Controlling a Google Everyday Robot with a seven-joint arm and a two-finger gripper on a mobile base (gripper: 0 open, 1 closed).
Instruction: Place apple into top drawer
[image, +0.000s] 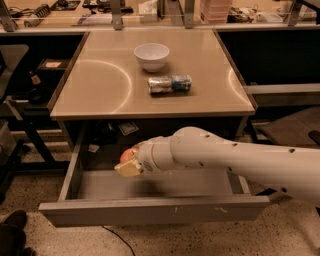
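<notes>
Beige table (100, 85); tool (129, 162), apple (127, 153) above drawer (150, 212)

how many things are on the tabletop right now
2: a white bowl near the back and a drink can just in front of it. The tool holds the apple over the open top drawer.

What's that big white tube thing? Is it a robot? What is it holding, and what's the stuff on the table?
Yes, it is a robot's arm, reaching in from the right. At its tip is the gripper, a hand with two fingers. It is holding a red apple over the open top drawer, which is pulled out from under the table. The one camera looks down from the front. On the table sit a white bowl and a shiny drink can.
</notes>
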